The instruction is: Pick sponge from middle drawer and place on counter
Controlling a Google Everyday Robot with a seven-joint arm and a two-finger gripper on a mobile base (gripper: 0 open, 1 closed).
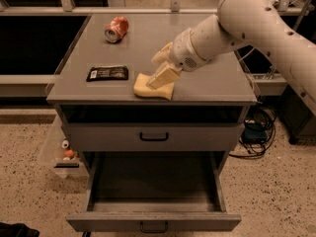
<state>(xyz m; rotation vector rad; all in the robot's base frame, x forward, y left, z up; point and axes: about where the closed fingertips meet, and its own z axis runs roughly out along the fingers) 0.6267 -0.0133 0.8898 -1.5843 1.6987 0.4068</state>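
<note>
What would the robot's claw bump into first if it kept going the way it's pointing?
The sponge. The claw points down and left at it and seems to touch it, though depth is unclear. Right beneath lies the counter.

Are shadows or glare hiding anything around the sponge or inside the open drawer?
Camera view: the counter is evenly lit without glare, and the sponge shows pale beneath the gripper near the front edge. Camera view: the open drawer is dim, its bare floor readable; the recess under the counter lies in shadow.
</note>
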